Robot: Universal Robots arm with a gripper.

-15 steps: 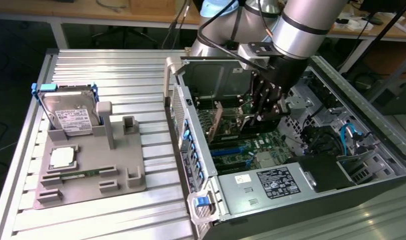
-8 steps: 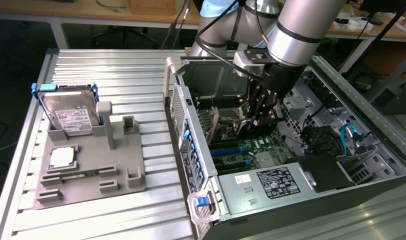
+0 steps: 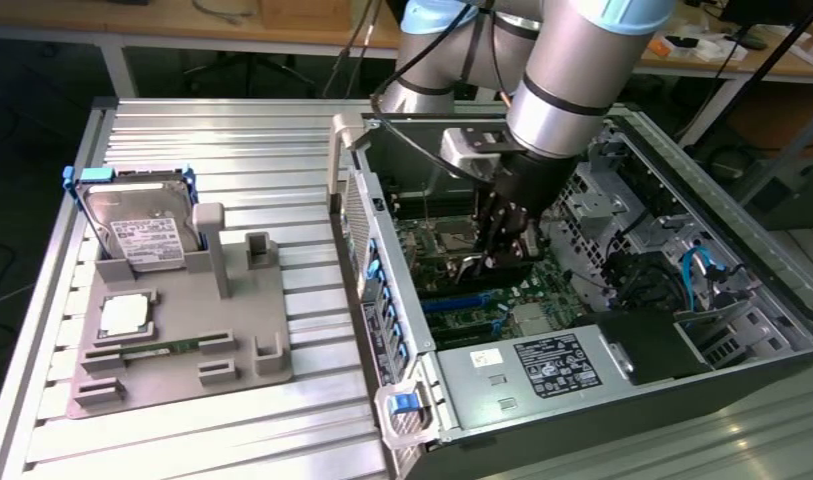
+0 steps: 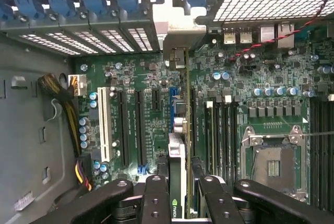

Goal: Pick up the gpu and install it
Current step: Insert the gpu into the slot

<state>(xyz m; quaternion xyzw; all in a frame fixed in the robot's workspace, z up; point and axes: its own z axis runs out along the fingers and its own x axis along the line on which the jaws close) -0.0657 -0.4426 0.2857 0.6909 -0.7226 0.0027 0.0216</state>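
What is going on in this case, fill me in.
The robot arm reaches into the open computer case. Its claw is closed on the gpu, holding the card on edge over the motherboard's slots. Whether it is seated cannot be told. The hard drive sits outside the case, at the exterior view's left.

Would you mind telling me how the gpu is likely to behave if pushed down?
The gpu is a thin card held edge-on between the fingers, so it is probably stiff along its length yet may tilt sideways. Its green board edge looks bare, so it likely tolerates little forcing against the motherboard.
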